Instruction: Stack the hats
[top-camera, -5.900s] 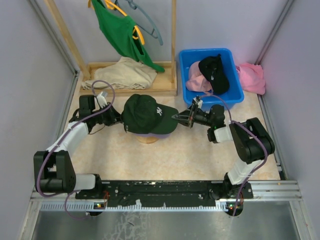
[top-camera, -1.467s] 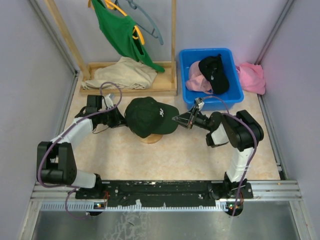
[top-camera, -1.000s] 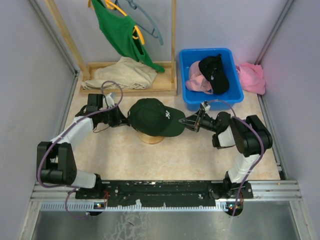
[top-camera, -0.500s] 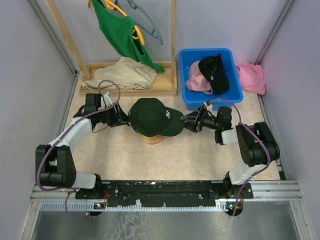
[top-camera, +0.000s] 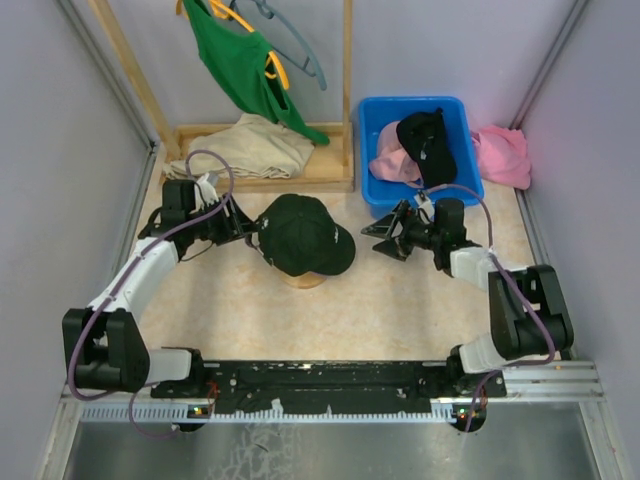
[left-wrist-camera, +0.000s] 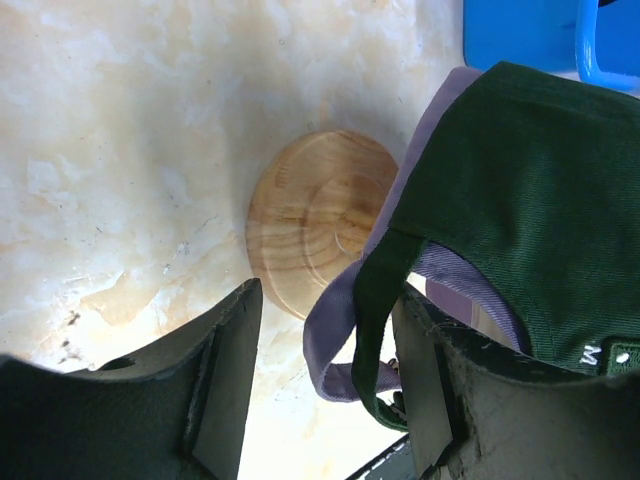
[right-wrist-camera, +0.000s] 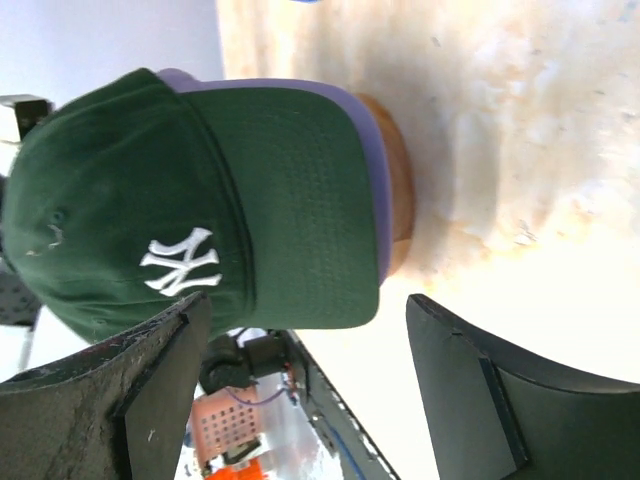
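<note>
A dark green cap with a white logo (top-camera: 302, 235) (right-wrist-camera: 180, 180) sits on top of a lavender cap (right-wrist-camera: 372, 170) (left-wrist-camera: 335, 305) on a round wooden stand (top-camera: 300, 279) (left-wrist-camera: 315, 235). My left gripper (top-camera: 250, 230) (left-wrist-camera: 325, 390) is open at the back of the caps, with their rear straps hanging loose between its fingers. My right gripper (top-camera: 378, 240) (right-wrist-camera: 310, 390) is open and stands a little to the right of the brim, holding nothing. A pink hat (top-camera: 392, 165) and a black hat (top-camera: 428, 145) lie in the blue bin (top-camera: 465, 190).
A bright pink cloth (top-camera: 505, 155) lies right of the bin. At the back left, a wooden rack (top-camera: 250, 178) holds a beige cloth (top-camera: 245, 148), with a green shirt (top-camera: 240, 65) hanging above. Grey walls close in both sides.
Both grippers have opened and let go of the dark green cap, which now rests on the stand. The right gripper has drawn back to the right, off the brim.
</note>
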